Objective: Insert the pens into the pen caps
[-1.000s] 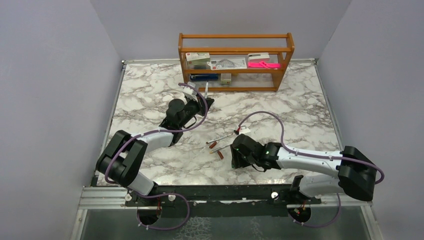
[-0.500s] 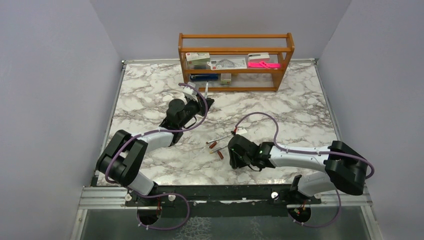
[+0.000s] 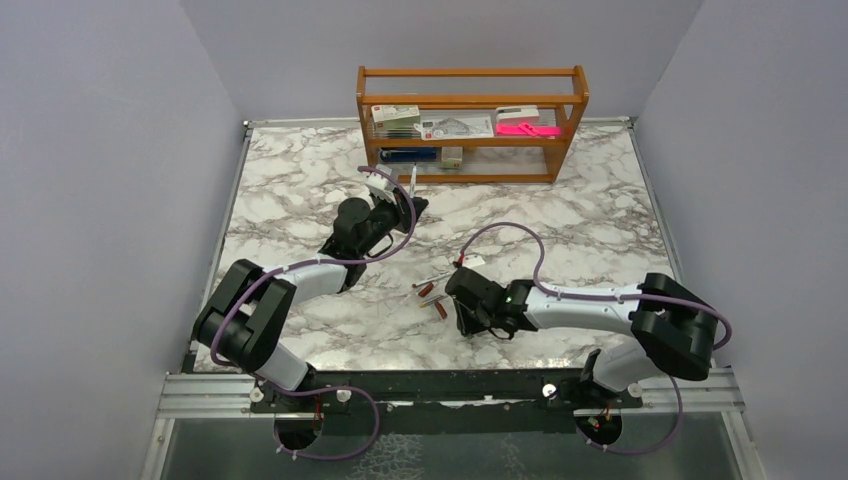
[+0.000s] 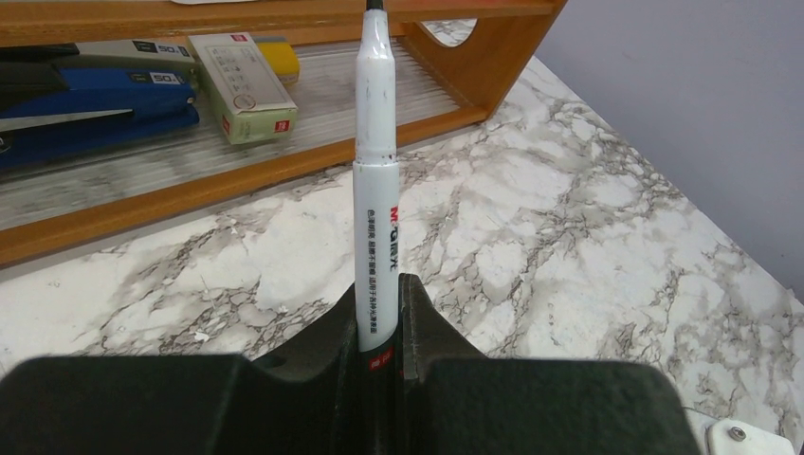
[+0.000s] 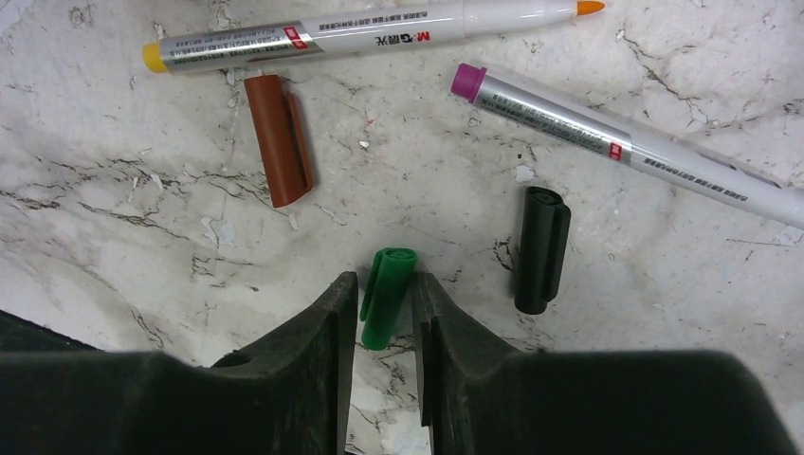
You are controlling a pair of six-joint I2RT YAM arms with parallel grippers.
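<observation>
While your right gripper (image 5: 384, 284) is sitting low over the marble table (image 5: 114, 237), its jaws are standing narrow on either side of the green cap (image 5: 389, 308). The cap is lying flat near the front edge of the table. Whether both jaws are pressing it, you cannot tell.

Step in hand: picking up the green cap.
- You are wanting the grip square across the barrel, with the open mouth sticking out past the fingertips so a nib is getting a clear way in.
- Which end is the mouth is not plain from these views.
- A cap this small is likely to be rolling or popping sideways under an off-centre squeeze, so be easing in and lifting straight.

Left gripper (image 4: 379, 318): clamping a white pen (image 4: 375, 190) by its lower end, nib pointing up. It is waiting about midway across the table, just in front of the wooden shelf (image 3: 470, 72).

Neighbours on the table:
- The black cap (image 5: 541, 248) is lying just beside the green cap, apart from it. It is the likeliest thing to be nudged.
- The brown cap (image 5: 278, 140) is lying just beside the orange-tipped pen (image 5: 370, 33).
- The purple-ended pen (image 5: 616, 147) is lying left of your right gripper, as is the orange-tipped one.
- None of these is touching the green cap.

Shelf contents: a small box (image 4: 244, 85), a blue stapler (image 4: 95, 104) and a pink item (image 3: 527, 129). All are well apart from the pick but near the held nib.
</observation>
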